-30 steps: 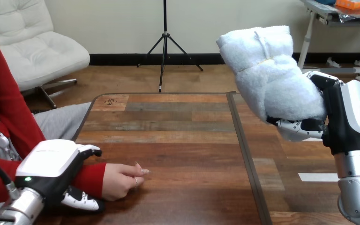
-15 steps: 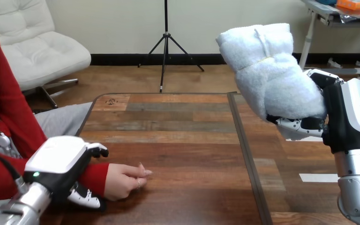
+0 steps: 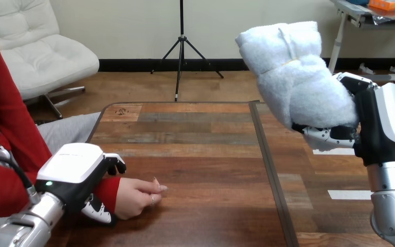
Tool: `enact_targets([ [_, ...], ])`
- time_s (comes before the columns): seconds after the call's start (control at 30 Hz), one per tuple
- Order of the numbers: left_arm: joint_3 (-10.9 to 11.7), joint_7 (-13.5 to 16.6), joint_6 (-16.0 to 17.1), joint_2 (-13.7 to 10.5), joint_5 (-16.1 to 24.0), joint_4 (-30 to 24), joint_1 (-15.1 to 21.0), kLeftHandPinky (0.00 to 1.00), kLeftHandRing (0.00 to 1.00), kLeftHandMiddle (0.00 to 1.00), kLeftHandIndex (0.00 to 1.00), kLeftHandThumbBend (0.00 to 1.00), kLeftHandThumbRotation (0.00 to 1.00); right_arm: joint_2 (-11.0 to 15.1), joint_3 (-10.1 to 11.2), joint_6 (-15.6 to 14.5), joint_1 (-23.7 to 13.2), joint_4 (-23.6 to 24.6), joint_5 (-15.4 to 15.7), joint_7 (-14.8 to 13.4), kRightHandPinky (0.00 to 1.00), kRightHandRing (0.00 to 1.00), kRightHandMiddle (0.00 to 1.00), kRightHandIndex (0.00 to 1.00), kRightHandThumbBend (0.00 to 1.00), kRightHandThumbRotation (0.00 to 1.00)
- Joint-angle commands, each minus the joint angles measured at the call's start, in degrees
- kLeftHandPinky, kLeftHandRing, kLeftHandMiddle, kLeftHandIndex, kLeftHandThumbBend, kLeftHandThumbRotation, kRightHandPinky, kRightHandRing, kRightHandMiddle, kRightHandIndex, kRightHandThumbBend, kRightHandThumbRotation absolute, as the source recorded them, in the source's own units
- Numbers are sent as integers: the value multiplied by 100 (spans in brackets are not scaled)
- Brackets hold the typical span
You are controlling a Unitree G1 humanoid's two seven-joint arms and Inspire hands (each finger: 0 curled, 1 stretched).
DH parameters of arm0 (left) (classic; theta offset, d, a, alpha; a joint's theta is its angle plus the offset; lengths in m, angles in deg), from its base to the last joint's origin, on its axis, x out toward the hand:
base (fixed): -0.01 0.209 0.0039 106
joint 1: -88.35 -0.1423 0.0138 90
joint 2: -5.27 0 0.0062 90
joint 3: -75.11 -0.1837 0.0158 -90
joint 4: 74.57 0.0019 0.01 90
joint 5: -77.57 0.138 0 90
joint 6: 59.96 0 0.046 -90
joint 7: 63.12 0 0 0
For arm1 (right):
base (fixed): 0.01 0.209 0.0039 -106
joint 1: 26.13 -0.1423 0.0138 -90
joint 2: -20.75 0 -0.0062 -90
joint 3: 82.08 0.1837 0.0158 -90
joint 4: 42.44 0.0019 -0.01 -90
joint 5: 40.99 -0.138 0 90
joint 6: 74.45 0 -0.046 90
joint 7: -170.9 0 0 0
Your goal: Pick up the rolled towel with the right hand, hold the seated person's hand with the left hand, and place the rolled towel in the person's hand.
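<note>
The rolled white towel (image 3: 298, 77) is up in the air over the table's right part, tilted with its upper end to the left. My right hand (image 3: 380, 128) is shut on its lower end, fingers curled under it. At the lower left the person's hand (image 3: 136, 195) rests loosely curled on the wooden table (image 3: 200, 149), fingers pointing right. My left hand (image 3: 74, 172) sits over the red-sleeved wrist just behind it, with fingers curled over the far side and the thumb on the near side.
A dark seam (image 3: 267, 164) runs front to back through the table's middle. White tape marks (image 3: 347, 194) lie on the right half under my right arm. The person's red-sleeved arm (image 3: 0, 190) comes in from the left edge.
My left hand has slid right and a little forward along the person's wrist, and the person's hand has shifted slightly right. The towel and right hand have hardly moved.
</note>
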Motion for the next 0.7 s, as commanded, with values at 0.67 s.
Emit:
enact_targets([
  [0.67, -217, -265, -302, -67, -147, 278, 457, 40, 48, 52, 53, 89, 0, 45, 290, -6, -176, 553, -151, -52, 27, 33, 39, 44, 76, 0],
])
